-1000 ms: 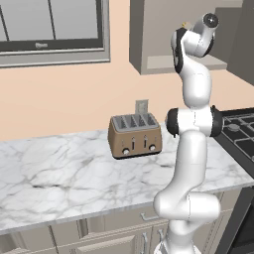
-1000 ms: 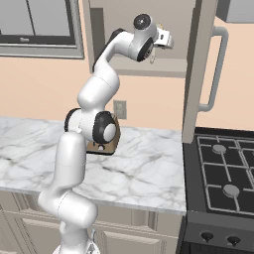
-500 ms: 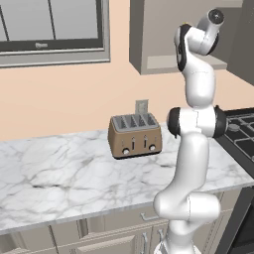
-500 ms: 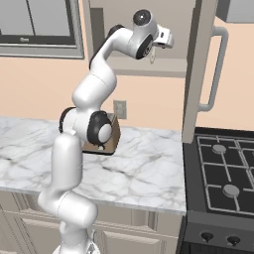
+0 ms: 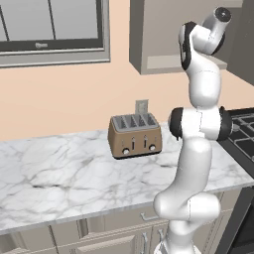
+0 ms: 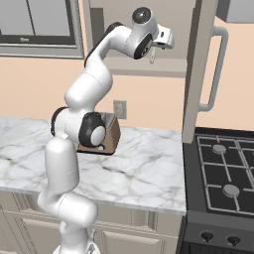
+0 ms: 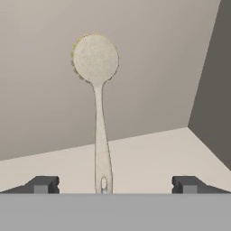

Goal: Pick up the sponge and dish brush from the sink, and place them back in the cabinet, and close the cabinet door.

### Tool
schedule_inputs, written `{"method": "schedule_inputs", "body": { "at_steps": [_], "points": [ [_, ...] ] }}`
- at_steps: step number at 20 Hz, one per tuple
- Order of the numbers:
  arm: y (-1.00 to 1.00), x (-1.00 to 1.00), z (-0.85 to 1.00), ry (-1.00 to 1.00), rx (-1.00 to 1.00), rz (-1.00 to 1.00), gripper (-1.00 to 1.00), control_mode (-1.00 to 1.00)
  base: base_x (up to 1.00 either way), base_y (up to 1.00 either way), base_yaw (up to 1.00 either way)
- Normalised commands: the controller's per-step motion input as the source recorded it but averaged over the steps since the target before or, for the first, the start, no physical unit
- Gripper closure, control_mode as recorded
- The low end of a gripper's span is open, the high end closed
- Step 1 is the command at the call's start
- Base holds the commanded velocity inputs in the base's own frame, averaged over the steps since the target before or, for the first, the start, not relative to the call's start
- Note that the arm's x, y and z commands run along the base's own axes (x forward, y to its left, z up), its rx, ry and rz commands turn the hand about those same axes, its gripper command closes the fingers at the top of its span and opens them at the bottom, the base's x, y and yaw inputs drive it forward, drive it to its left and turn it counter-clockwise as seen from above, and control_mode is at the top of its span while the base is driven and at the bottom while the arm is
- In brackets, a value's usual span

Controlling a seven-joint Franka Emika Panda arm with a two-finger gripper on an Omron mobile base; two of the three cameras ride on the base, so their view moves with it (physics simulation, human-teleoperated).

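Hand view: dish brush [image 7: 96,90] lies between the spread end effector [image 7: 113,185] fingertips, untouched, inside the cabinet [image 7: 40,90].

Matt cupboard, veined stone, one glossy arm

The dish brush [image 7: 100,117] looks like pale, smooth wood along the handle, with a cream head whose rim is fuzzy with fine bristle. The cabinet [image 7: 54,113] inside is plain, matt grey-taupe, without grain; the cabinet door [image 6: 198,69] has the same flat finish and a bar handle [image 6: 214,69] of silvery satin metal. The worktop [image 5: 59,173] is white marble with grey veins, smooth and softly shiny. The toaster [image 5: 135,135] has brushed, bronze-brown metal sides. The arm's shells [image 6: 89,89] are glossy white plastic, its joints dark and matt. The stove [image 6: 223,173] is black, with a dull sheen.
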Motion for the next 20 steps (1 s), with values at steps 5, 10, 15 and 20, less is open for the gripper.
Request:
{"method": "schedule_inputs", "body": {
  "at_steps": [5, 10, 15, 20],
  "points": [
    [0.0, -0.29, 0.0, 0.0, 0.0, 0.0, -1.0, -1.0, 0.0, 0.0, 0.0],
    [0.0, -0.31, 0.0, 0.0, 0.0, 0.0, -1.0, -1.0, 0.0, 0.0, 0.0],
    [0.0, -0.33, 0.0, 0.0, 0.0, 0.0, -1.0, -1.0, 0.0, 0.0, 0.0],
    [0.08, -0.37, 0.0, 0.0, -0.01, 0.0, -1.0, -1.0, 0.0, 0.0, 0.0]
  ]
}}
